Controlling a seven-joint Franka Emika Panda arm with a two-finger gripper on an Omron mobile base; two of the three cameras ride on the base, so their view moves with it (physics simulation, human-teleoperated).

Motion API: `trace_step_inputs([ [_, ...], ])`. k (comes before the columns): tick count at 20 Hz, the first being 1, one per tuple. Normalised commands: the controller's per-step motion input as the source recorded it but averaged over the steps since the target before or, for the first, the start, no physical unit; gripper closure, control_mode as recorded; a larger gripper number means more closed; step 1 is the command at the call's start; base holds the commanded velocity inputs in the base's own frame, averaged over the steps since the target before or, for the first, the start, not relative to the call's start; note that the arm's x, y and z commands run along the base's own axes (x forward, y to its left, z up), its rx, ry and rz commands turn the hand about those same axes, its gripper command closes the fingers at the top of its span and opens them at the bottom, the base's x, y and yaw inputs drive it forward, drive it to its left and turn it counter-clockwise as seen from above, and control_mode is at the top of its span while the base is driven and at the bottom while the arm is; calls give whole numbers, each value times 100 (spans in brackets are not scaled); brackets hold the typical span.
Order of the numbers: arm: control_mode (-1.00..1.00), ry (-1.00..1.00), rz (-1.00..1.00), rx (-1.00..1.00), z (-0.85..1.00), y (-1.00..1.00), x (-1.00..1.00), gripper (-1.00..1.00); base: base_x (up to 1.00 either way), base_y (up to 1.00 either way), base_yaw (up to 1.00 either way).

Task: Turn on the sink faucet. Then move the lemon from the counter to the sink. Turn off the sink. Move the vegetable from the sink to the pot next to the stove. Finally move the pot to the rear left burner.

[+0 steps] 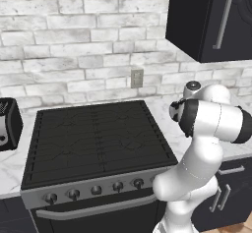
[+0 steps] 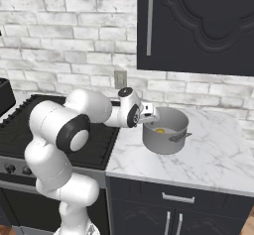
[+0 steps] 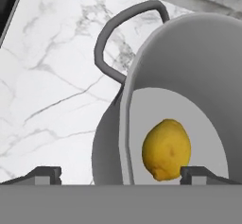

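The grey steel pot (image 2: 168, 141) stands on the white marble counter (image 2: 208, 167), just right of the black stove (image 1: 96, 138). The yellow lemon (image 3: 166, 149) lies on the pot's floor, also seen as a small yellow spot (image 2: 159, 130) from the right base. My gripper (image 2: 148, 114) hovers at the pot's left rim, beside its loop handle (image 3: 124, 31). It is open: in the hand view one fingertip (image 3: 45, 174) is outside the pot wall (image 3: 124, 138) and the other is over the inside, near the lemon.
Dark upper cabinets (image 2: 198, 26) hang above the counter. A wall outlet (image 2: 120, 79) sits on the brick wall behind the stove. A black toaster-like box (image 1: 7, 124) stands left of the cooktop. Knobs (image 1: 96, 190) line the stove's front strip.
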Motion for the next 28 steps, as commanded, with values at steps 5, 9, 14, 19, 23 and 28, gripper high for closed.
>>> trace_step_inputs([
  [5,-100,0,0,0,-34,0,0,-100,0,0,0],
  [9,-100,1,0,0,-29,0,0,100,0,0,0],
  [14,-100,0,0,0,0,0,0,100,0,0,0],
  [19,-100,0,0,0,0,0,-1,100,0,0,0],
  [23,-100,0,0,0,0,0,-4,100,0,0,0],
  [28,-100,-1,0,0,17,19,-20,100,0,0,0],
])
